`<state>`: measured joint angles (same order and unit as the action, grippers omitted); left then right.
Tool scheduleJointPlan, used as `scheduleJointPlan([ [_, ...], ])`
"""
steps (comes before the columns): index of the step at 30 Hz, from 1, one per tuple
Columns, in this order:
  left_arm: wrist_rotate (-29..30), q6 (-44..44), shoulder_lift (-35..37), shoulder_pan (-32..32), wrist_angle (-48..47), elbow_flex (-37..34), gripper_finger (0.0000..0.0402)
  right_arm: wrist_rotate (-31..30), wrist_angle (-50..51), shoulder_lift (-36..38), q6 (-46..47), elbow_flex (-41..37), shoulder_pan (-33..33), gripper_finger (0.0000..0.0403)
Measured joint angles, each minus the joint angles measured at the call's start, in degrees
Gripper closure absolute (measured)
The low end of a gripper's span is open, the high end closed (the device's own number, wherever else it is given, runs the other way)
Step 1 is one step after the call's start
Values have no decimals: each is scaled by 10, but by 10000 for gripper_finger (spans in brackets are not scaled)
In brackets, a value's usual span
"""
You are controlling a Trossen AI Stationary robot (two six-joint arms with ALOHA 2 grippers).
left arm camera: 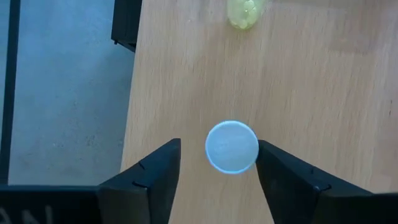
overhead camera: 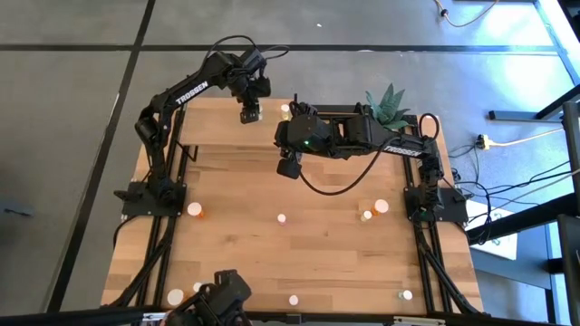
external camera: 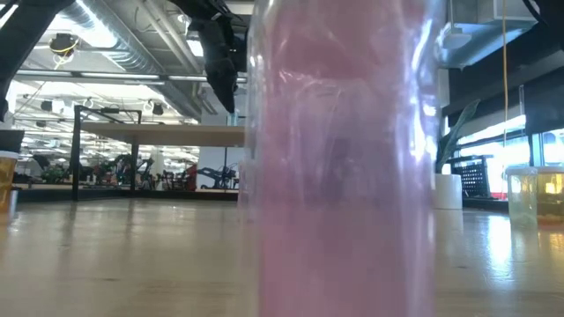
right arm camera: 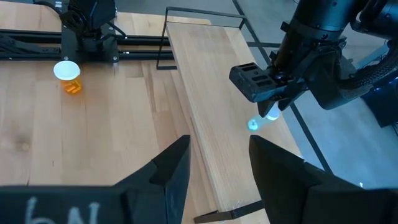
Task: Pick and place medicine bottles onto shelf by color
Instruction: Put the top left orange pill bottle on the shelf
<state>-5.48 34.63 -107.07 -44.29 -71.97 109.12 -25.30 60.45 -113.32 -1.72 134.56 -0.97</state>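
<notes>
Left claw [left arm camera: 217, 163] over the shelf [left arm camera: 311, 81], fingers apart, not touching the white-capped bottle [left arm camera: 232, 147] standing between them; a yellowish bottle [left arm camera: 244, 12] sits farther along the shelf. Right claw [overhead camera: 289, 168] hangs open above the tabletop [overhead camera: 326, 254], grasping nothing. Other bottles are scattered on the tabletop.

**Pink bottle filling the low view**

A pink bottle [external camera: 339, 167] is standing right against the camera, blocking the middle of the picture. Behind it the tabletop [external camera: 115, 255] is stretching away. A yellowish bottle [external camera: 535, 195] is sitting at the far right. A dark arm [external camera: 216, 53] is hanging down above the shelf [external camera: 159, 134] at the left.
</notes>
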Motion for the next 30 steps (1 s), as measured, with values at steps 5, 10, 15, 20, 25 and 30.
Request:
scheduleJointPlan([
  [5,1,0,0,0,1,0,186,0,0,0,0,0,0,237],
  [10,5,0,0,0,2,0,167,0,0,0,0,0,0,237],
  [15,6,-10,0,0,2,0,162,0,0,0,0,0,0,237],
  [20,16,-11,3,0,5,0,162,0,0,0,0,0,0,237],
  [25,29,-10,4,-1,6,26,162,0,0,0,0,0,0,237],
  [30,36,-10,5,-1,-7,70,162,0,0,0,0,0,0,237],
])
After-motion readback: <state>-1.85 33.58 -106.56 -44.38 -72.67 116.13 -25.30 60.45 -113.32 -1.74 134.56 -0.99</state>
